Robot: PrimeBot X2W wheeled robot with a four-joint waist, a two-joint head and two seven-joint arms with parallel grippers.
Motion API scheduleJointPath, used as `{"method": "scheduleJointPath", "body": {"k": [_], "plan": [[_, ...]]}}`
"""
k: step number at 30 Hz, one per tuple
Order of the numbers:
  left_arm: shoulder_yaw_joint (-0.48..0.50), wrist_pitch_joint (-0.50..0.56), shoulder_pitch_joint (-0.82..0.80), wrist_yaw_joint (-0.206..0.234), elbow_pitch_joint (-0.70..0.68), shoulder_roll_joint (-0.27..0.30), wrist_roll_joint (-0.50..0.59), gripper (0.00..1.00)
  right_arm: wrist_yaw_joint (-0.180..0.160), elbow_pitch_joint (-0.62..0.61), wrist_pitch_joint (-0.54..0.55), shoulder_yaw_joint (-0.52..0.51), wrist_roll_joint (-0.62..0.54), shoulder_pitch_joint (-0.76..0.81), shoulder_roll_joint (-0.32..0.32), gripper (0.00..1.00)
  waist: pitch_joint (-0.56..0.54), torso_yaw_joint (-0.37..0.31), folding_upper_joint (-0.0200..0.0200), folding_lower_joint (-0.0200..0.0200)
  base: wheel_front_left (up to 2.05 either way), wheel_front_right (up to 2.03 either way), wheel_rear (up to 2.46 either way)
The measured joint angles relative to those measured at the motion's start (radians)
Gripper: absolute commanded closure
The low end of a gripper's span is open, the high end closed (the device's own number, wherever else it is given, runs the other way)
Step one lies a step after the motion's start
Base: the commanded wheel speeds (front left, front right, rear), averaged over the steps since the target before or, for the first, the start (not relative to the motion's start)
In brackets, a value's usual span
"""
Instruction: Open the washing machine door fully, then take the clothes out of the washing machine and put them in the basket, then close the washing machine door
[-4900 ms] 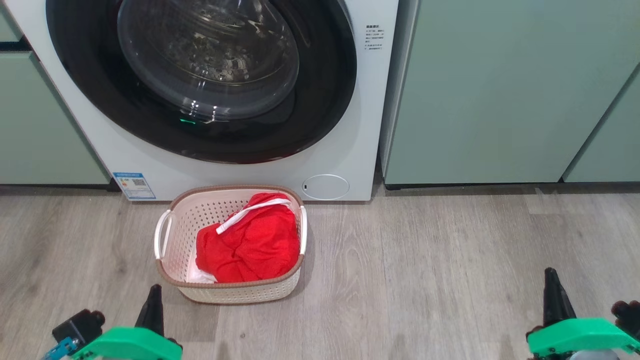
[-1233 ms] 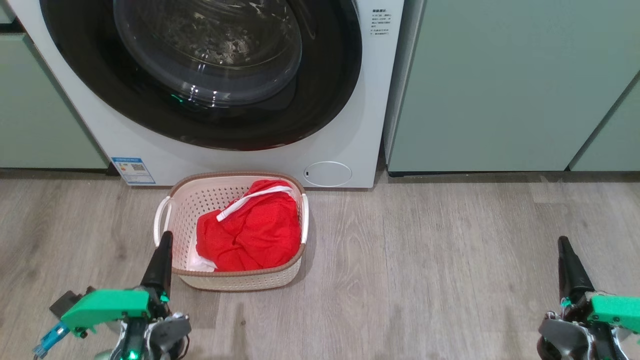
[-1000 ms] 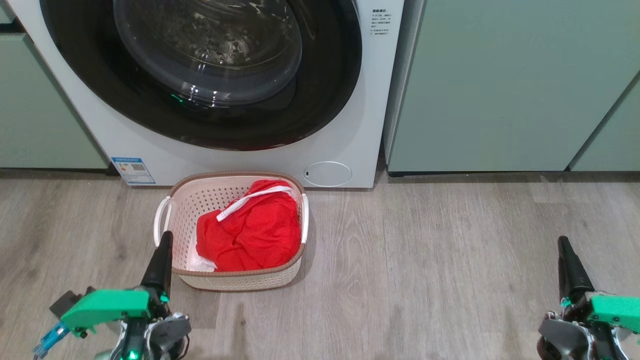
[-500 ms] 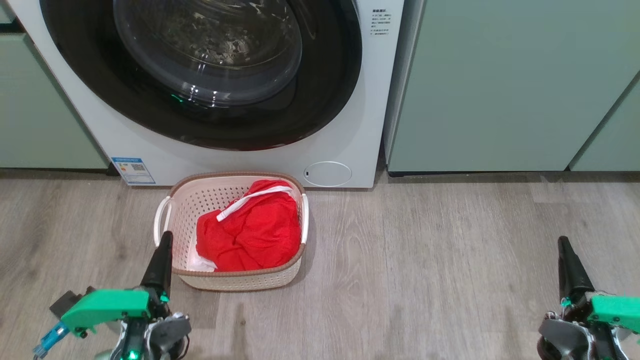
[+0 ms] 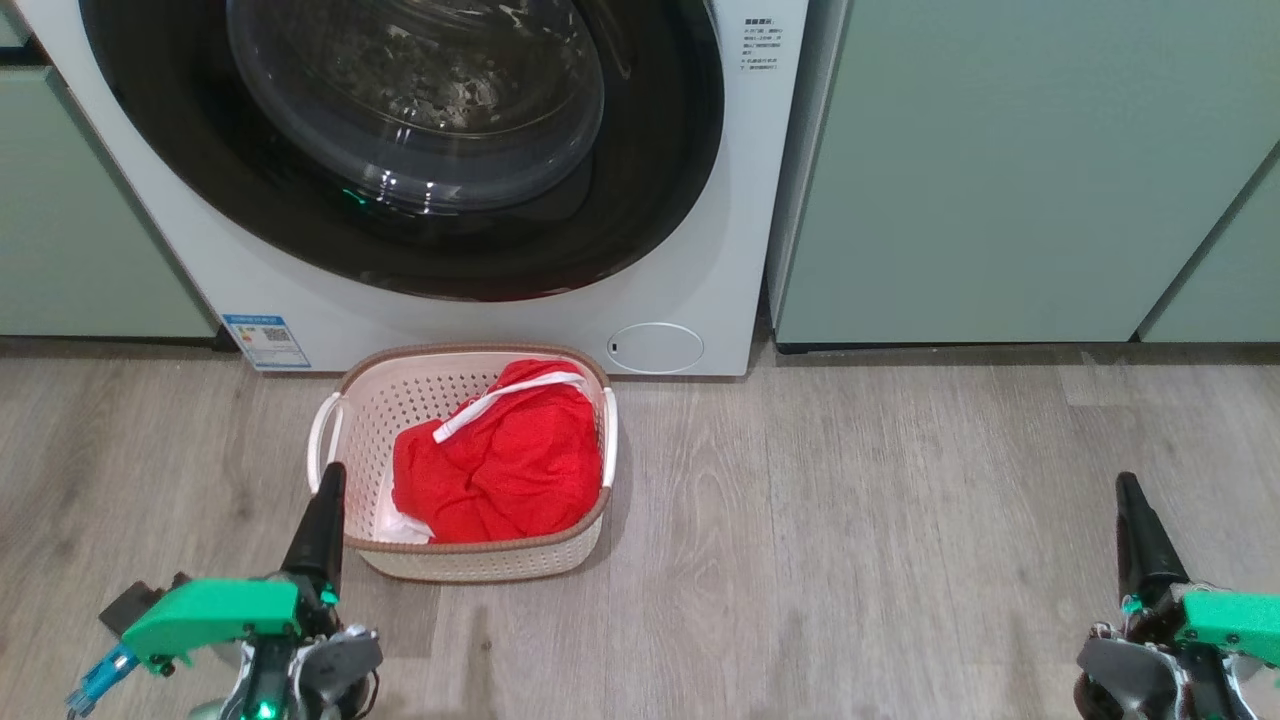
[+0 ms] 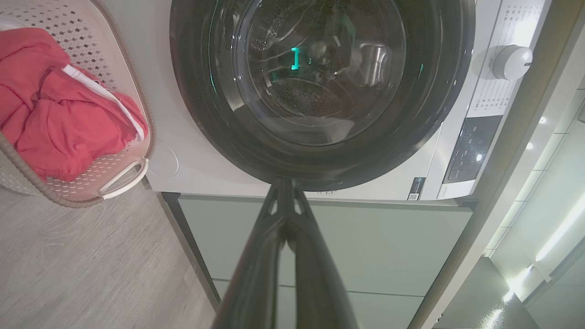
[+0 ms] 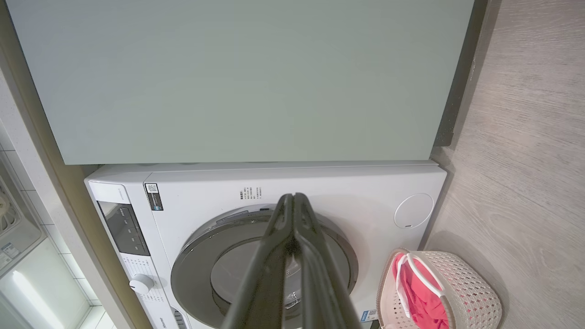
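Although the door (image 5: 660, 180) lies closed against the machine (image 5: 500, 330), its glass centre lets the steel drum (image 6: 297, 96) show through. Pale green cabinets (image 5: 980, 170) stand close on both sides of the machine, and a grey wood-look floor (image 5: 850, 520) runs before them. Low on the machine's front sit a small blue label (image 5: 265, 342) at the left and a round silver flap (image 5: 655, 347) at the right. The left wrist view shows a white knob (image 6: 512, 61) and a dark control panel (image 6: 468, 146) on the machine's top strip.

The basket (image 5: 480, 565) stands on the floor just before the machine, under the door, so it is between the left claw (image 5: 330, 480) and the machine. This claw is clenched, fingers pressed together, grasping nothing. Its tip is just beside the basket's near left corner, and I cannot tell if it touches. The right claw (image 5: 1127, 485), also clenched and empty, hangs over the floor well to the right of the basket, facing the right cabinet.

Inside the basket lie the clothes (image 5: 500, 470): a crumpled red garment with a white strap on top, filling mostly the right part. A white piece shows at the near left under it.
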Motion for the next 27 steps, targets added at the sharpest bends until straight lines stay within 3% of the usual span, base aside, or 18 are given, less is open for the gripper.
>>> {"method": "scheduleJointPath", "body": {"k": [27], "plan": [[0.0, 0.0, 0.0, 0.0, 0.0, 0.0, 0.0, 1.0, 0.0, 0.0, 0.0, 0.0, 0.0, 0.0, 0.0, 1.0, 0.0, 0.0, 0.0, 0.0, 0.0, 0.0, 0.0]]}}
